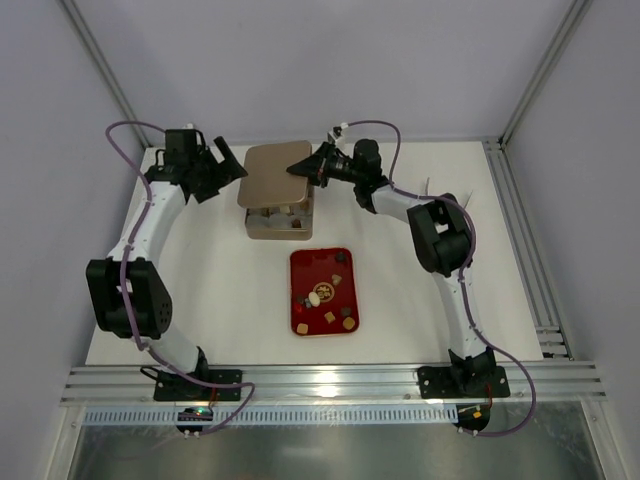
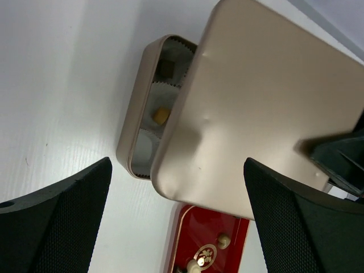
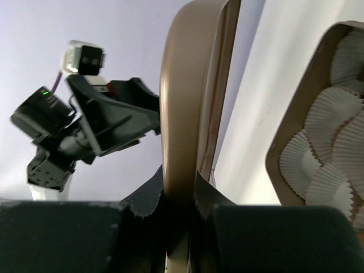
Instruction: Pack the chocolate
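Several small chocolates (image 1: pixel 328 292), dark, tan and cream, lie on the red tray (image 1: pixel 305 262) at the table's middle. A gold box (image 1: pixel 258 227) with white paper cups (image 3: pixel 330 148) stands behind the tray; a dark piece (image 2: pixel 166 68) and a tan piece (image 2: pixel 161 115) sit in its cups. My right gripper (image 1: pixel 318 166) is shut on the edge of the gold lid (image 1: pixel 272 174), holding it above the box; the grip shows in the right wrist view (image 3: pixel 181 187). My left gripper (image 1: pixel 226 163) is open and empty just left of the lid, also seen in the left wrist view (image 2: pixel 176 227).
The lid (image 2: pixel 267 102) covers most of the box (image 2: pixel 139 131) from above. The red tray (image 2: pixel 182 250) lies just in front of the box. White walls and metal rails (image 1: pixel 530 250) bound the table at the right and front.
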Motion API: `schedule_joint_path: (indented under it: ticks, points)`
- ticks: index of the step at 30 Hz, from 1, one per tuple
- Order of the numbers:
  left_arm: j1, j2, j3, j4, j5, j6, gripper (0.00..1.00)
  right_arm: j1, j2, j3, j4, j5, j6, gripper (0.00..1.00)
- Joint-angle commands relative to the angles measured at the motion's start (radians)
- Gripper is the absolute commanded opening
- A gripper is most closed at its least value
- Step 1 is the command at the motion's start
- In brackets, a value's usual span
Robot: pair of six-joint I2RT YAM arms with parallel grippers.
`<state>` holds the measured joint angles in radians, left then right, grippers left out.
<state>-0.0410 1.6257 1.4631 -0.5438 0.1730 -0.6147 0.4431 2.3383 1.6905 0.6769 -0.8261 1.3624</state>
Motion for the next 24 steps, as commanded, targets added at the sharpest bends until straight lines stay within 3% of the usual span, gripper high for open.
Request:
schedule_joint_path:
  ticks: [1,9,24]
  points:
    - [-0.010,0.032,-0.009,0.016,-0.050,0.033,0.95,-0.001,0.010,0.026,0.257,-0.036,0.158,0.04]
    - [-0.026,0.088,-0.020,0.024,-0.090,0.035,0.94,-0.003,0.056,0.024,0.247,-0.050,0.139,0.04]
    - [-0.031,0.169,-0.061,0.127,-0.003,0.004,0.94,-0.003,0.150,0.052,0.194,-0.068,0.092,0.04]
